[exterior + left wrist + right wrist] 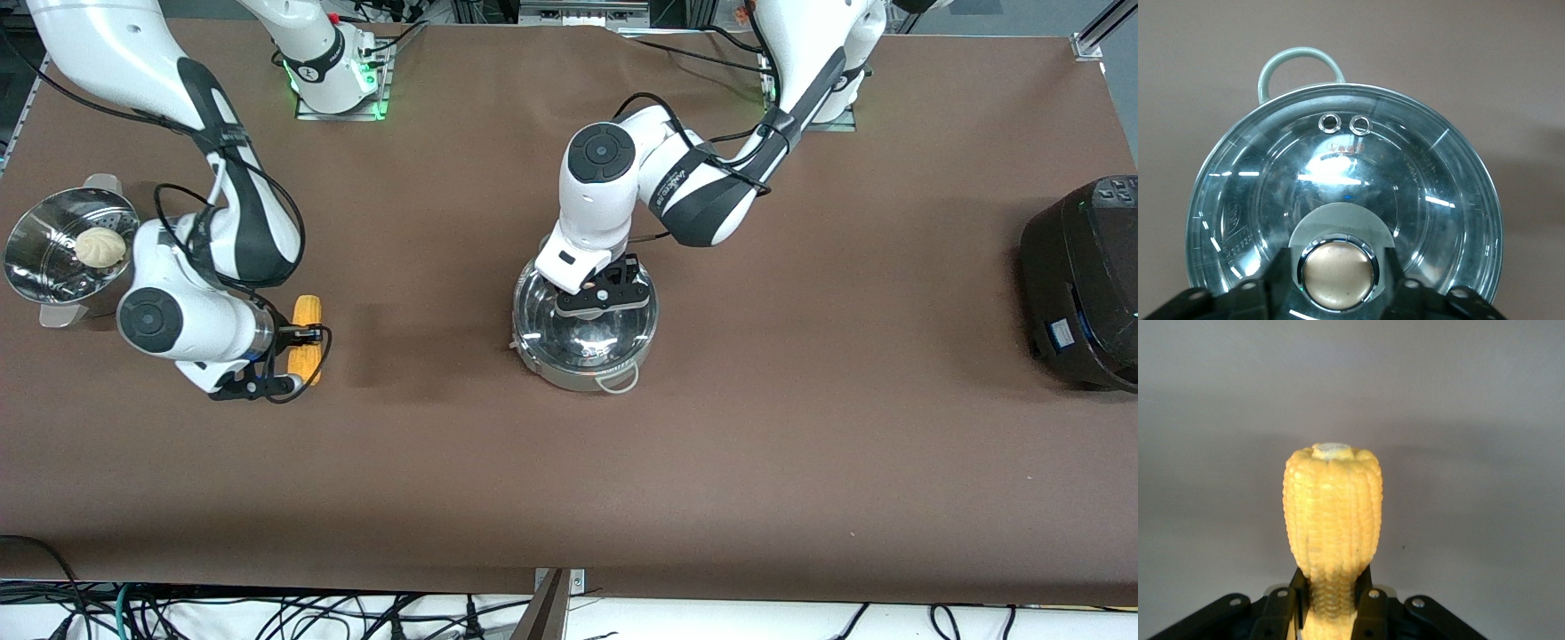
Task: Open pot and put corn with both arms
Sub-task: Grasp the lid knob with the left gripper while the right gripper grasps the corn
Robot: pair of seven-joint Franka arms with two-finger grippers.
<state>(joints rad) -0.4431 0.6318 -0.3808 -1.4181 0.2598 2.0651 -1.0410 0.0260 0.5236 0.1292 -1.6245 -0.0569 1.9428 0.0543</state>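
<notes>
Shiny lidded pot point(586, 331), yellow corn point(308, 347)

steamer pot point(53, 253), white bun point(100, 247), rice cooker point(1085, 284)

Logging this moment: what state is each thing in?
Shallow round steel pot: closed, on the table.
Clear glass lid: on the pot.
Bronze knob: between the left claw's fingers.
Yellow corn cob: held above the table, gripped by the right claw.
Perforated steel steamer: uncovered, white bun inside.
</notes>
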